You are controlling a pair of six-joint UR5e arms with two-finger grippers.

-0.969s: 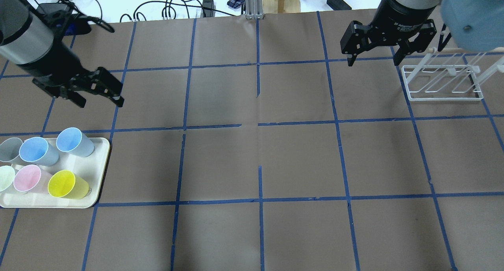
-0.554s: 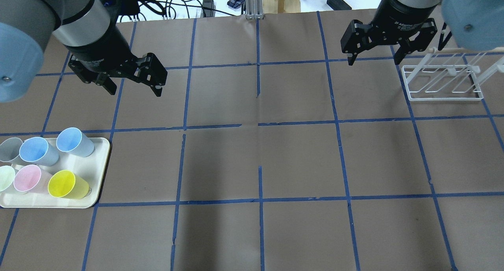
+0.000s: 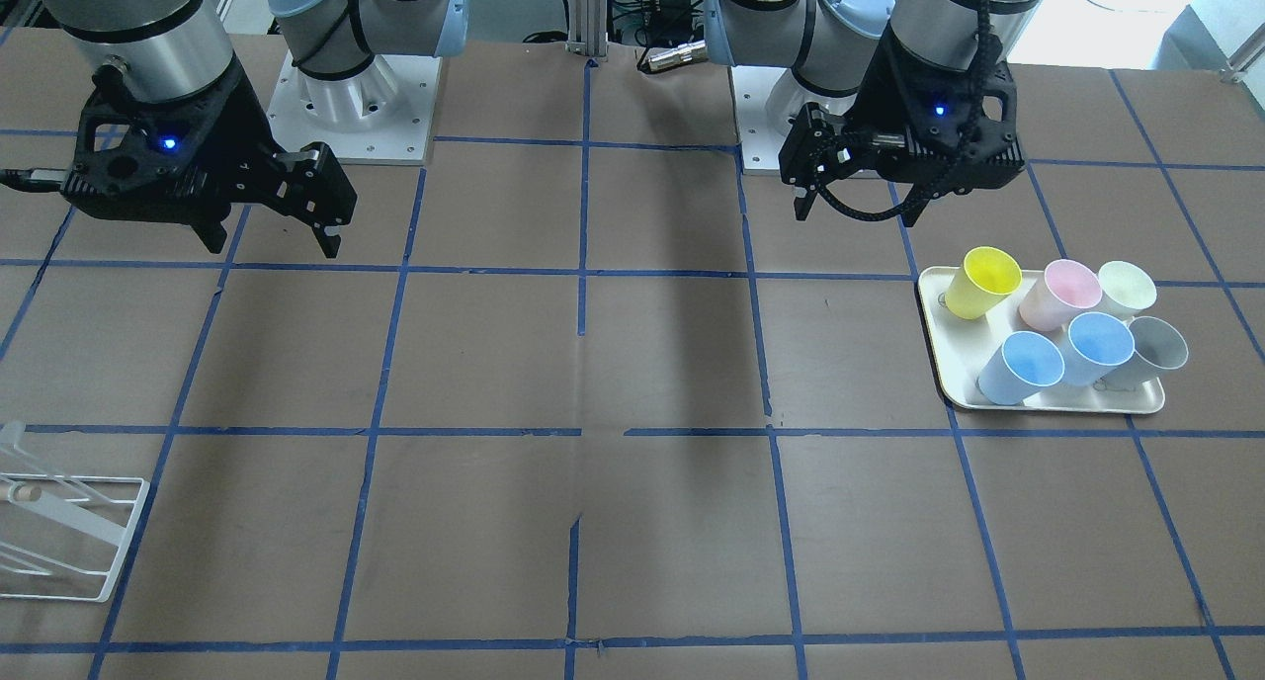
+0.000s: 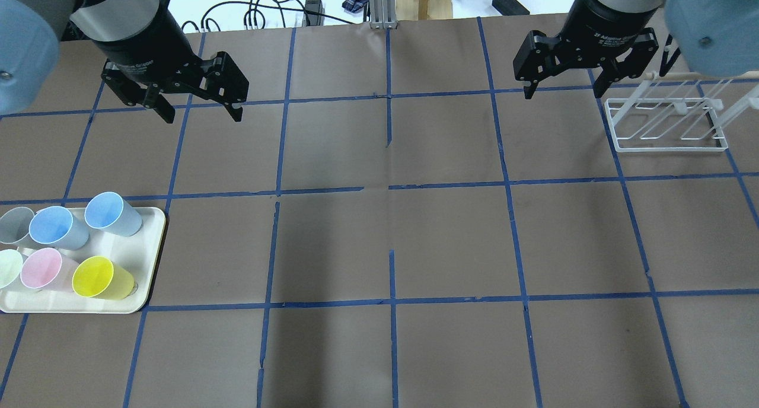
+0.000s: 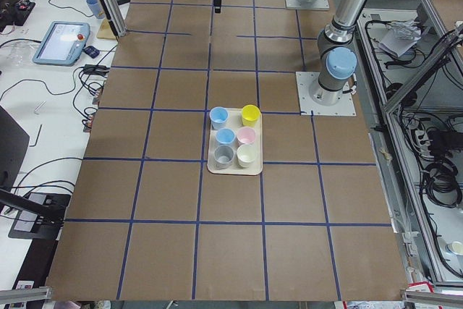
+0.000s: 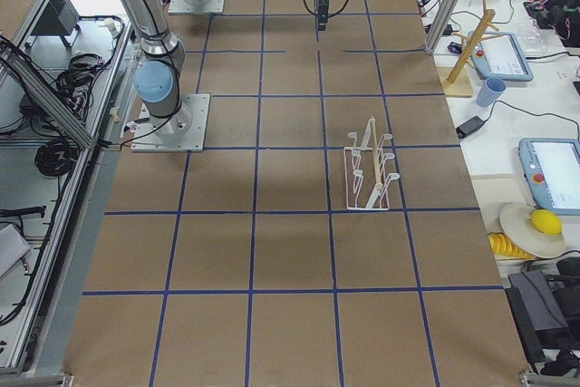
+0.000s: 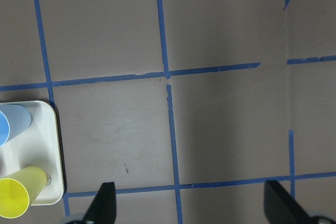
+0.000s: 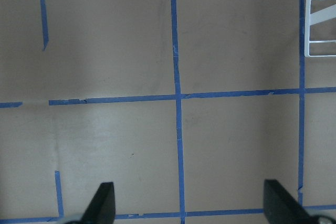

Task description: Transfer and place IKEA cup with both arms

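The bright yellow IKEA cup [image 4: 102, 279] stands at the near right corner of a cream tray [image 4: 155, 242] at the table's left edge. It also shows in the front view [image 3: 983, 280] and at the lower left of the left wrist view [image 7: 16, 199]. My left gripper [image 4: 203, 114] is open and empty, high above the table, well beyond the tray and to its right. My right gripper [image 4: 562, 93] is open and empty at the far right, just left of the white wire rack [image 4: 667, 120].
The tray also holds two blue cups [image 4: 109, 213], a pink cup [image 4: 42, 268], a pale green cup [image 4: 7, 267] and a grey cup [image 4: 15, 224]. Blue tape lines grid the brown table. Cables and tablets lie beyond the far edge.
My left arm has swung from the table's left edge to the right and farther back, its gripper still open. The right arm and the cups have not moved.
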